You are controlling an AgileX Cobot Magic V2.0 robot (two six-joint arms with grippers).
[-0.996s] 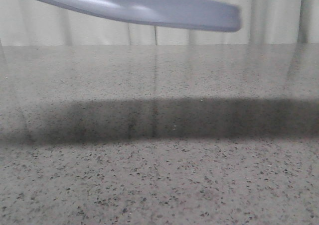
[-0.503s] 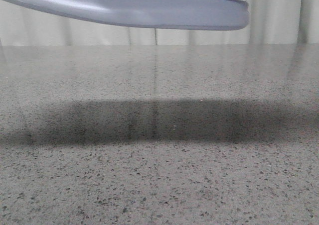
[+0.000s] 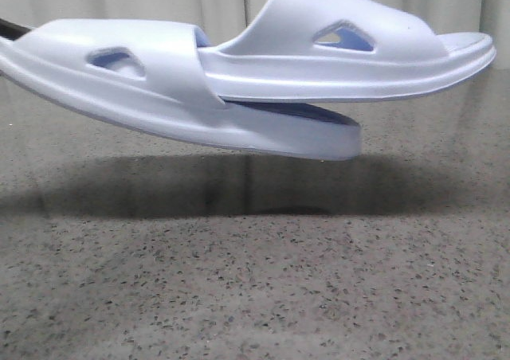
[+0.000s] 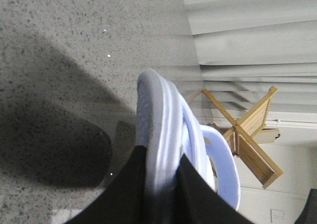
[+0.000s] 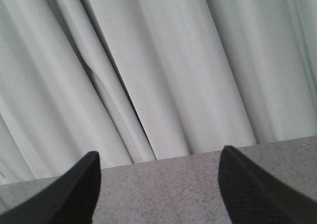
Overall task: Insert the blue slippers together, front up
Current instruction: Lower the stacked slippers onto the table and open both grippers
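Observation:
Two pale blue slippers hang in the air above the speckled table (image 3: 255, 296), nested together. The lower slipper (image 3: 119, 89) lies slightly tilted. The upper slipper (image 3: 351, 49) has one end tucked under the lower one's strap and sticks out to the right. My left gripper (image 4: 162, 157) is shut on the sole edge of the lower slipper (image 4: 158, 115), one black finger (image 4: 126, 194) on each side. The other slipper (image 4: 225, 169) shows behind it. My right gripper (image 5: 158, 184) is open with nothing in it, facing the table's far edge and the curtain.
A wide dark shadow (image 3: 239, 185) lies on the table under the slippers. A pleated pale curtain (image 5: 163, 70) hangs behind the table. A wooden folding rack (image 4: 247, 135) stands off the table by the wall.
The slippers have come down in the front view. Earlier only one sole's underside showed along the top edge; now both nested slippers are in full view, closer to the table.

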